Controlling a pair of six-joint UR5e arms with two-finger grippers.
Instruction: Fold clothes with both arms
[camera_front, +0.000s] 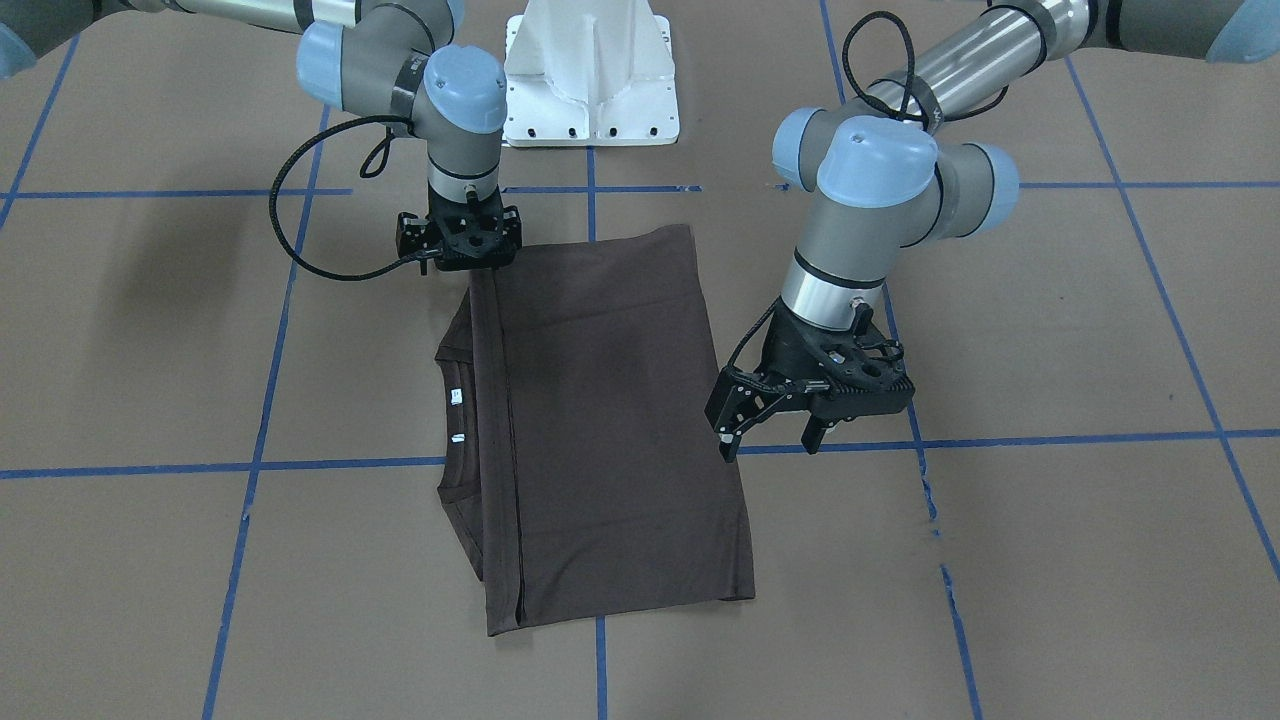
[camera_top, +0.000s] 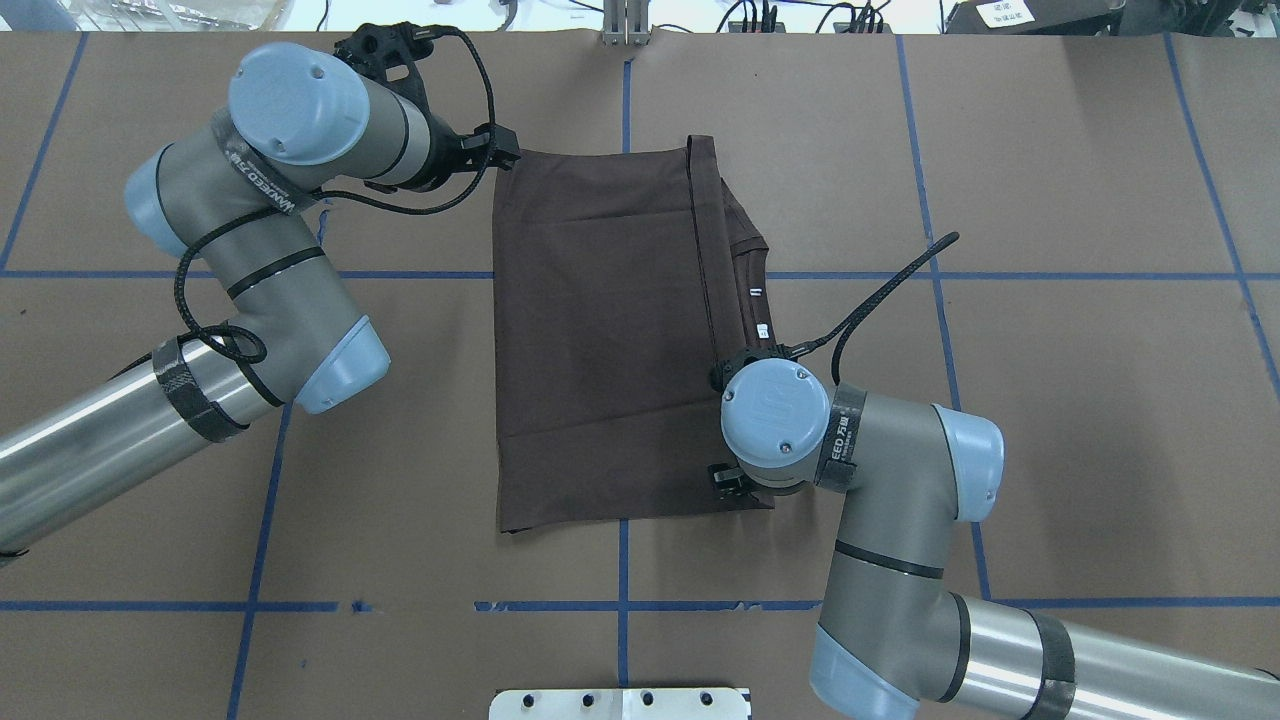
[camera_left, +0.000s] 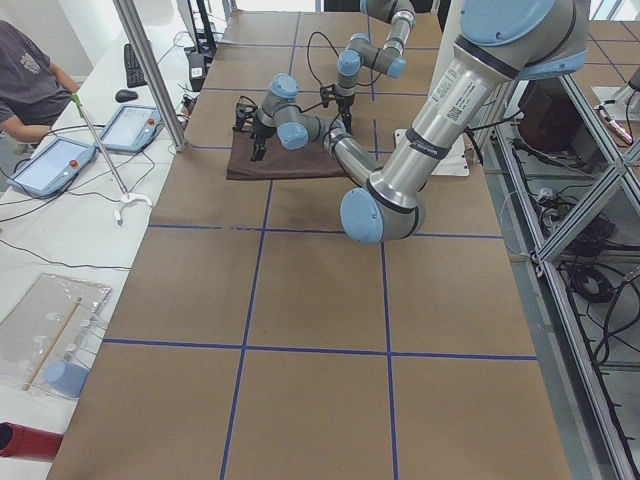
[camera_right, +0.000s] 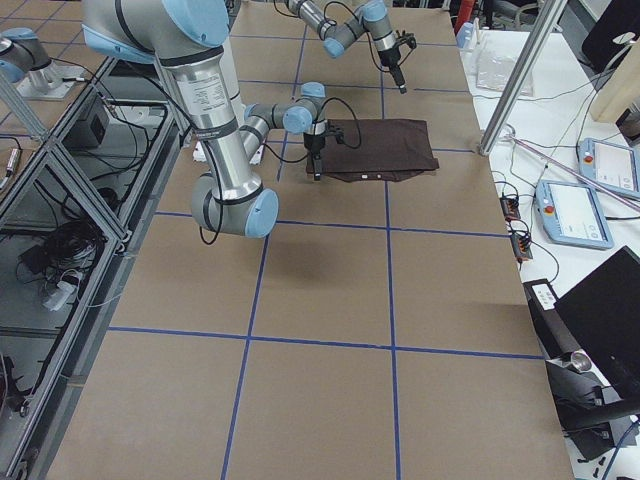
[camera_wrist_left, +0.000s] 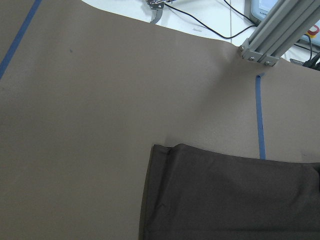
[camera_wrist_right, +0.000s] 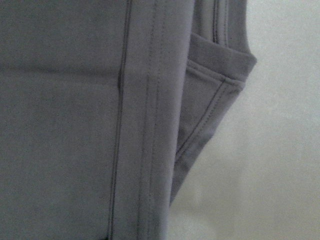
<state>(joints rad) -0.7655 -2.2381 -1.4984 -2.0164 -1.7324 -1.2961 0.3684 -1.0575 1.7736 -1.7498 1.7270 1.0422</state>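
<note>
The clothes are one dark brown T-shirt (camera_front: 600, 420) (camera_top: 600, 330), folded into a rectangle and lying flat on the brown table. Its collar and white neck tags (camera_front: 455, 395) peek out along one long side. My left gripper (camera_front: 770, 440) hangs open above the table, beside the shirt's edge. The left wrist view looks down on a shirt corner (camera_wrist_left: 165, 152) and shows no fingers. My right gripper (camera_front: 465, 250) points straight down at the shirt corner nearest the robot. Its fingers are open. The right wrist view shows seams and part of the collar up close.
The white pedestal base (camera_front: 590, 70) stands at the robot's side of the table. Blue tape lines (camera_front: 600, 465) cross the brown surface. An aluminium post (camera_wrist_left: 280, 25) rises past the far edge. In the left side view a person (camera_left: 30, 80) sits by the tablets.
</note>
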